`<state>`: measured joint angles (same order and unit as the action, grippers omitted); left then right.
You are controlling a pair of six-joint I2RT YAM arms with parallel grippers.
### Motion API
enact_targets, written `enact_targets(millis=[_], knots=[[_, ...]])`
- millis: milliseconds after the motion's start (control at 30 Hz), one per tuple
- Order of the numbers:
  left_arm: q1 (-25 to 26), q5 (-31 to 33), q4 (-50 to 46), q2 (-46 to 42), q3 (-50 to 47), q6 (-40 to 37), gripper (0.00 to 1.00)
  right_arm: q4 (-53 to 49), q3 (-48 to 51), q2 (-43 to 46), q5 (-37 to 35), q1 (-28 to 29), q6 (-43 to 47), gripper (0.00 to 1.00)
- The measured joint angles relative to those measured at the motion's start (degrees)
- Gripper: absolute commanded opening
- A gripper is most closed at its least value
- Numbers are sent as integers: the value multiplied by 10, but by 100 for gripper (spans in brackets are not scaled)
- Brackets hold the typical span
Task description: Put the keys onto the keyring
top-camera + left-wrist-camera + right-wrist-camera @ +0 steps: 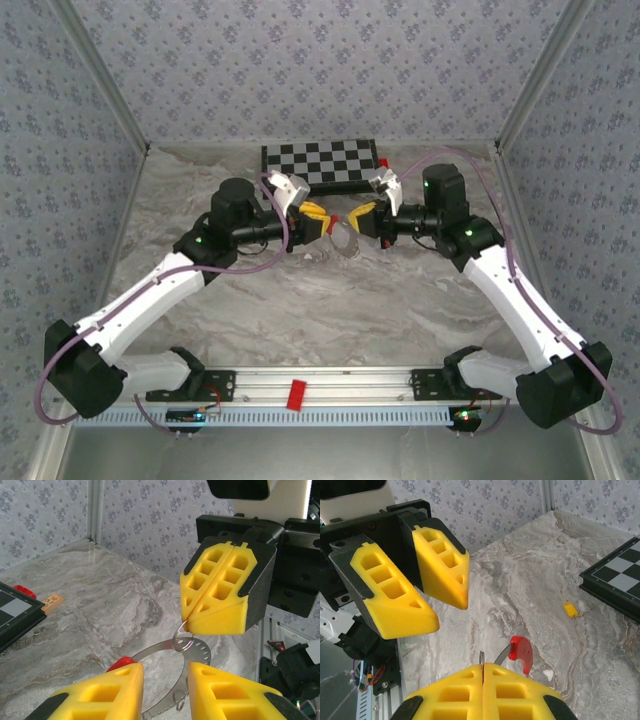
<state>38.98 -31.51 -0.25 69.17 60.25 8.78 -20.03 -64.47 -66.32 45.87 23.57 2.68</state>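
Note:
The keyring is a thin grey perforated band with a red section. It hangs in the air above the marble table. My right gripper is shut on a small wire ring threaded through a hole in the band. My left gripper stands open opposite, and the band hangs beyond its fingertips without touching them. From the right wrist, my right gripper pinches the thin ring edge-on beside the red section, with my left gripper open opposite. A yellow-orange key lies on the table.
A chessboard lies at the back of the table, and its corner is close to the key. Another small wire ring hangs on the band. Patterned walls close in the back and both sides.

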Motion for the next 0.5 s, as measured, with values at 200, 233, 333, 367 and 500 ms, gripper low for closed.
enact_targets(millis=[200, 233, 333, 367, 500], knots=[[0, -28, -1, 28, 18, -4, 28, -22, -14, -8, 12, 7, 13, 0], [0, -35, -1, 33, 22, -4, 29, -22, -14, -9, 15, 9, 13, 0], [0, -44, -2, 43, 30, -4, 29, -24, -15, -9, 20, 11, 15, 0], [0, -47, -3, 45, 31, -4, 28, -25, -15, -9, 22, 12, 15, 0], [0, -57, -7, 47, 35, -4, 28, -25, -15, -9, 26, 13, 15, 0]])
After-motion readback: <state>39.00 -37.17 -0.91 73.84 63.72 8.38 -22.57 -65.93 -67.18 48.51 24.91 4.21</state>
